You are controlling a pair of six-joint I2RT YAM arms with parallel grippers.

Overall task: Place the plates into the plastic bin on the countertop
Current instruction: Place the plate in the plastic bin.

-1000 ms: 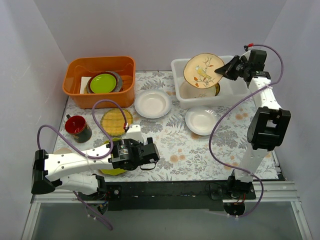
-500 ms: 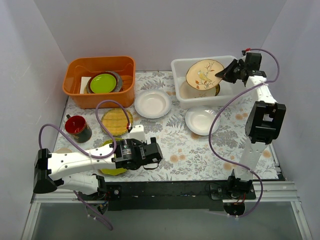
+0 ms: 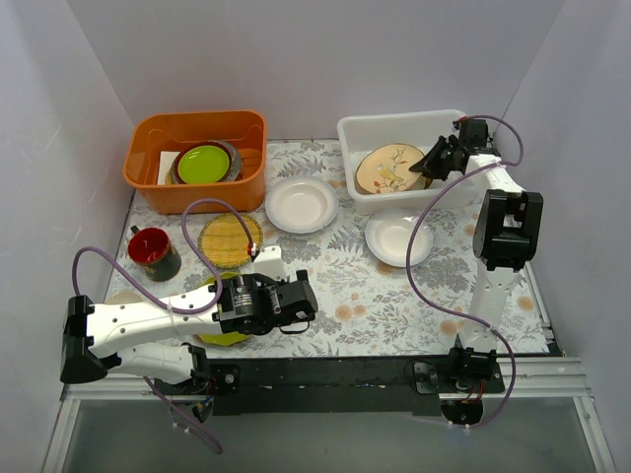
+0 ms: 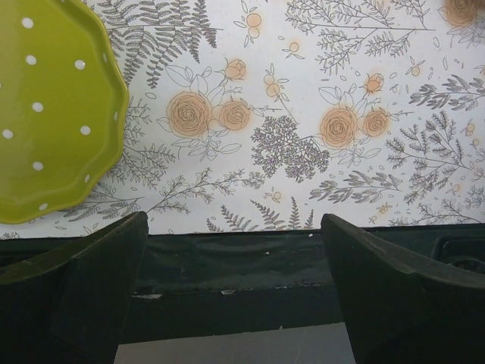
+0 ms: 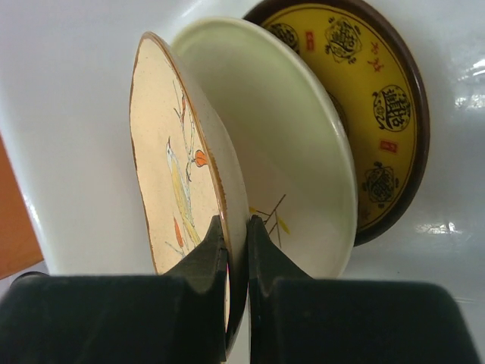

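Right end effector [image 5: 236,222] clamped, arm outstretched, left end effector [image 4: 235,254] spread wide, low

Countertop [image 3: 414,296], seen from above. At the back left stands a tub [image 3: 148,182] with stacked dishes [image 3: 204,163] inside. At the back right stands the bin [image 3: 360,133]. In it a tilted plate [image 3: 385,169] leans over two more plates [image 5: 303,152], with the right gripper [image 3: 431,161] clamped on its right rim. A middle plate [image 3: 301,204] lies before the gap between tub and bin. A right plate [image 3: 397,239] lies just before the bin. A woven plate [image 3: 230,239] lies before the tub, a mug [image 3: 153,251] to its left. Near the front edge, a dotted plate [image 4: 45,114] lies left of the left gripper [image 3: 304,299].
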